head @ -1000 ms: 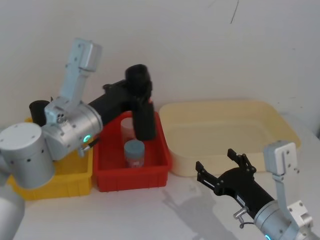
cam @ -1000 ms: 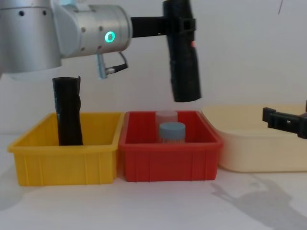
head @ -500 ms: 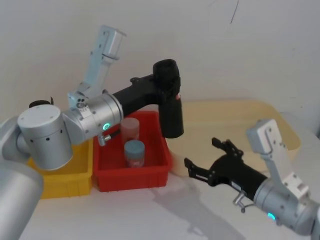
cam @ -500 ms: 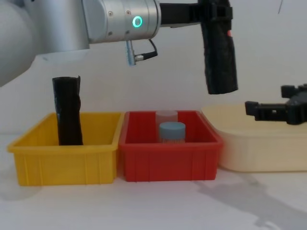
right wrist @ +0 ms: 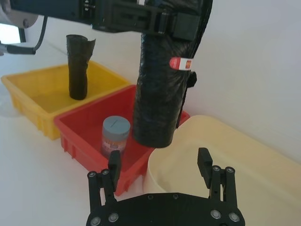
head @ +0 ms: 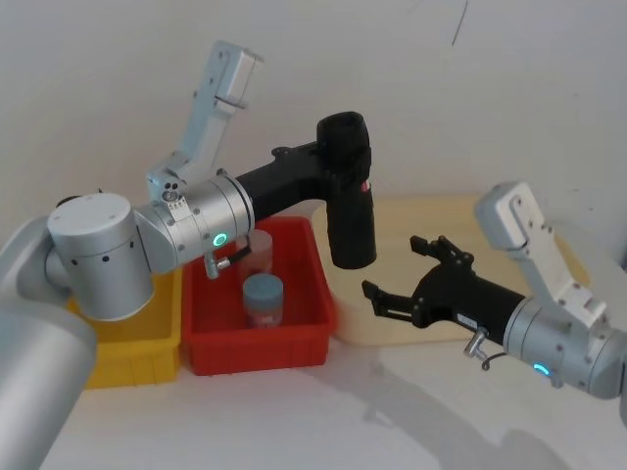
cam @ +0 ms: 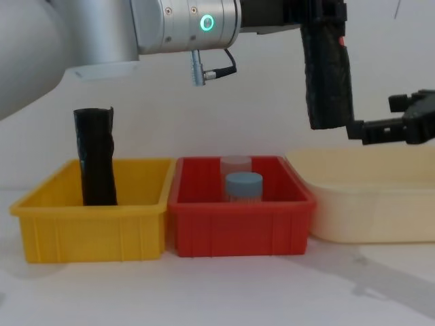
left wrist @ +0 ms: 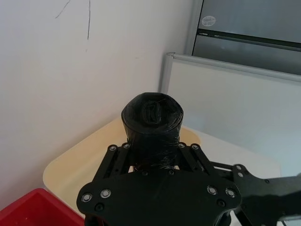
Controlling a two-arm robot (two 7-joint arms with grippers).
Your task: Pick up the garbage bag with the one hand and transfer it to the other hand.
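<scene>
White wall (head: 509,88) behind: my left gripper (head: 343,164) holds the garbage bag (head: 352,227) upright, and my right gripper (head: 403,273), spread wide, hovers just right. I should straddle the bag's lower half squarely.

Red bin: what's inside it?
The red bin holds two jars: a blue-capped jar in front, a clear jar behind. The front one covers the clear jar's lower part.

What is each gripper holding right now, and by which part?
Left gripper holds the garbage bag roll upright by its upper end, jaws clamped around it. Right gripper holds nothing, jaws open.
</scene>
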